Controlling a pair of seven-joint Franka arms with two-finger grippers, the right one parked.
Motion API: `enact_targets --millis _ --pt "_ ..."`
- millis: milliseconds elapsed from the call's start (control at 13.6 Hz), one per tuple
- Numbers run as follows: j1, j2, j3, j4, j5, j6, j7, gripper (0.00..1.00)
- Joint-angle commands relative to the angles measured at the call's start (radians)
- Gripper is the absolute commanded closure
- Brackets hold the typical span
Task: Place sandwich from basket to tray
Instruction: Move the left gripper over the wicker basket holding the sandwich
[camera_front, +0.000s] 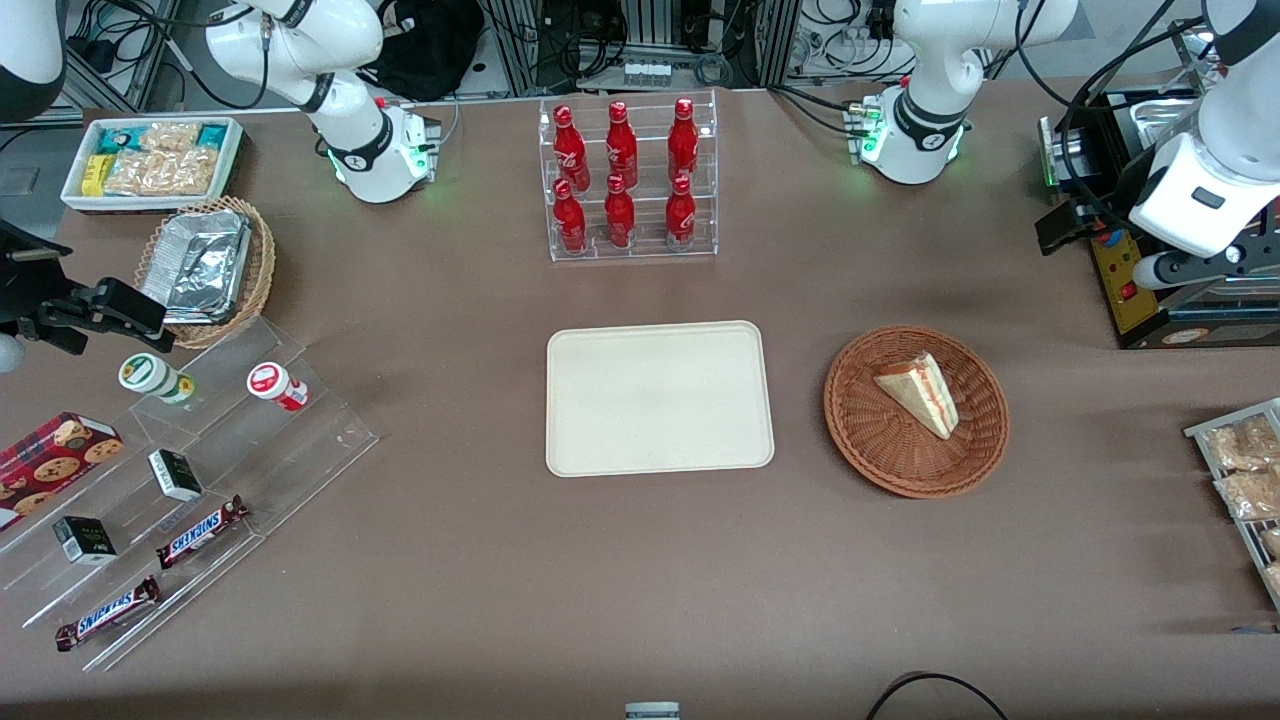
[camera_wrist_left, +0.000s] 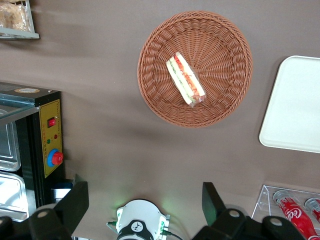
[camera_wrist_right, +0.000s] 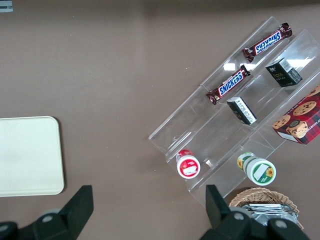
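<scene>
My black two-finger gripper (camera_wrist_left: 145, 200) spread, above table | triangular white-bread sandwich (camera_front: 921, 393) in round reddish-brown wicker basket (camera_front: 880, 440) | bare cream rectangular tray (camera_front: 659, 397) beside | Snickers bars (camera_front: 201, 531)

A clear rack (camera_front: 632, 180) of six red bottles (camera_front: 620, 146) stood farther from the front camera than the table's middle. Toward the parked arm's end I saw a white bin of snack packets (camera_front: 152, 160), a tan basket holding foil (camera_front: 203, 268), and clear stepped shelves (camera_front: 190, 480) with two Snickers bars (camera_front: 202, 531), small dark boxes (camera_front: 174, 474), two little jars (camera_front: 277, 386) and a cookie box (camera_front: 52, 455). Toward my own end stood a black machine with a yellow panel (camera_front: 1120, 280).
</scene>
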Motion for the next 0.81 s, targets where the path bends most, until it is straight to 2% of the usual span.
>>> enact_targets --millis 0,293,733 --pt "-0.003 0.001 0.001 0.005 -0.005 -0.002 0.01 0.0" --pt "-0.003 0.009 0.001 -0.013 -0.005 0.0 0.01 0.0" --pt "-0.006 0.102 -0.001 -0.035 -0.006 0.026 0.01 0.0"
